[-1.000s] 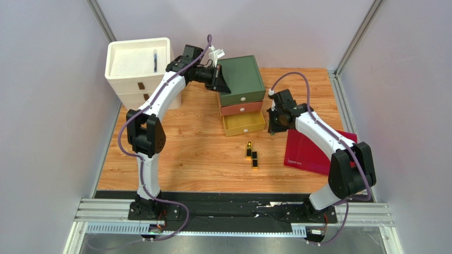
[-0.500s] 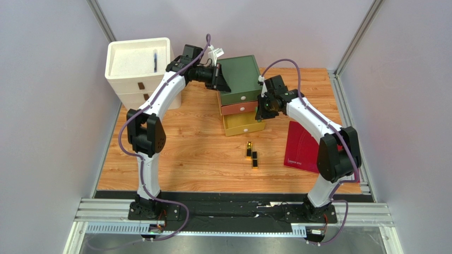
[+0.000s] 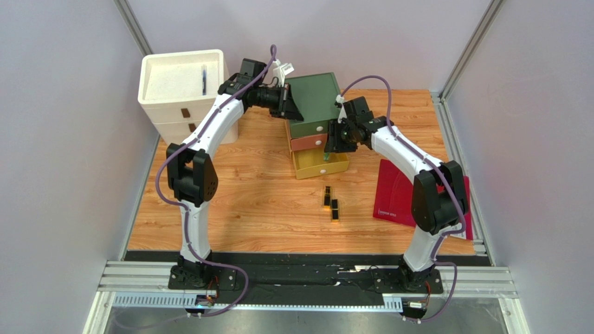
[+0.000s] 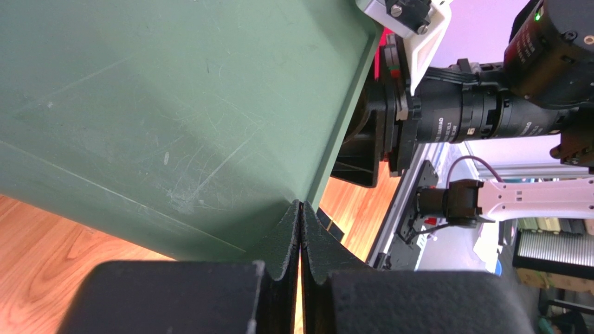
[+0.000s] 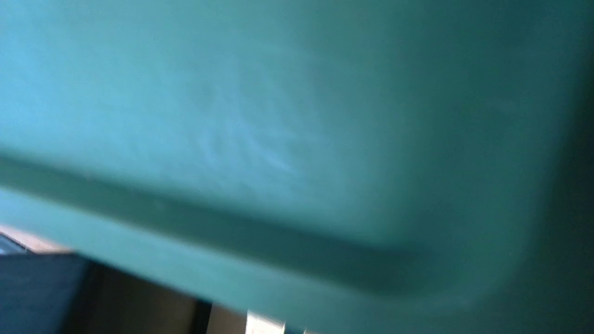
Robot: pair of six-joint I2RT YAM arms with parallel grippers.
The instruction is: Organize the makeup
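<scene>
Left gripper, shut on nothing, braces the green plastic drawer cabinet at its near edge; right gripper, state untellable, should centre over its open yellow drawer; black-and-gold rectangular cases lie mid-worktop.

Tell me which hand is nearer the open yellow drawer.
Right. The right hand is just above the yellow drawer, over its right half. The left hand is at the green cabinet's near left corner, behind the drawer.
</scene>
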